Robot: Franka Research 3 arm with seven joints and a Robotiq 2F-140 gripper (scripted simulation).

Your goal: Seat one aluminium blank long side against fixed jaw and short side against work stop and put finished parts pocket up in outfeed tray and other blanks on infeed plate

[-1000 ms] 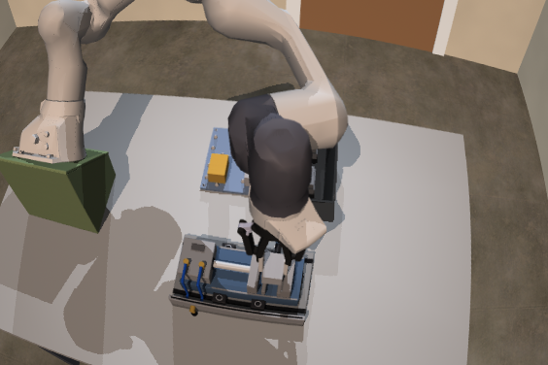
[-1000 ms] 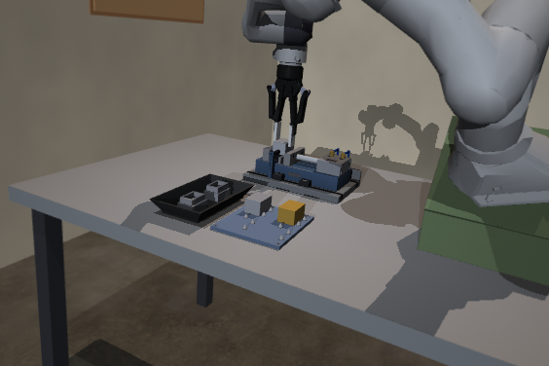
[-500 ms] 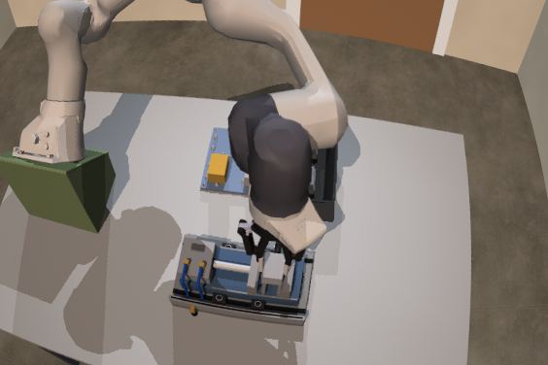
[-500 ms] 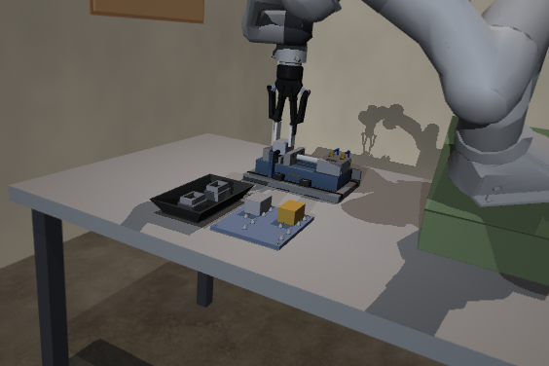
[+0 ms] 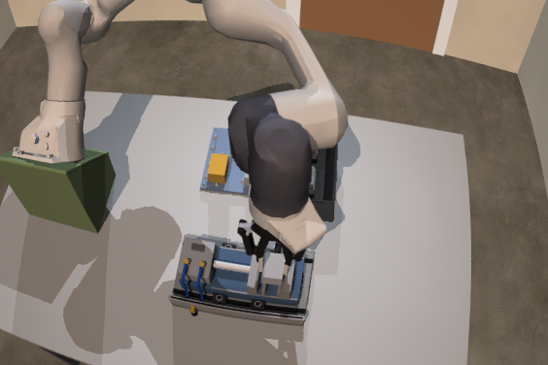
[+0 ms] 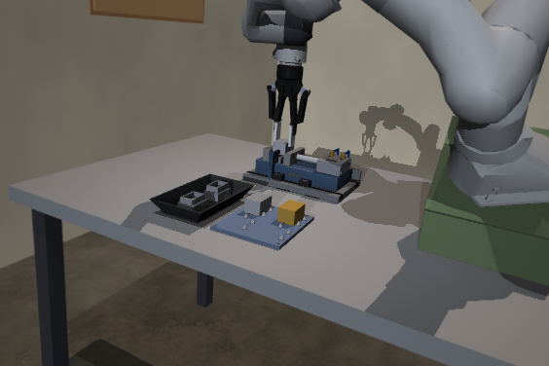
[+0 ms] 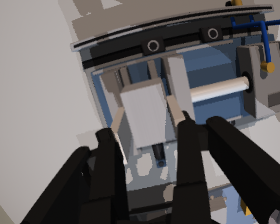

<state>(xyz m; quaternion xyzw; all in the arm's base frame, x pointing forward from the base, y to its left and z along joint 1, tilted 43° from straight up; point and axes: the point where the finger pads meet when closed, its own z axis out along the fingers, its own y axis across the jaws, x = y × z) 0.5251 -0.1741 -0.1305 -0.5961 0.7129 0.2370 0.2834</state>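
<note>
End effector [image 6: 285, 139] pointing down over the vise [image 6: 303, 171], fingers clamped on an aluminium blank [image 7: 147, 115] sitting in the vise's opening, directly below the wrist, a second grey blank [image 6: 257, 204] and brass blank [image 6: 291, 211] on the infeed plate [image 6: 297, 234]

Beside the blue vise [image 6: 311, 173] with its blue hoses [image 5: 185, 278], a blue infeed plate [image 6: 234, 229] carries 1 grey blank [image 6: 257, 204] and 1 yellow-orange blank [image 6: 291, 211]; the outfeed tray [image 6: 167, 204] is black.
</note>
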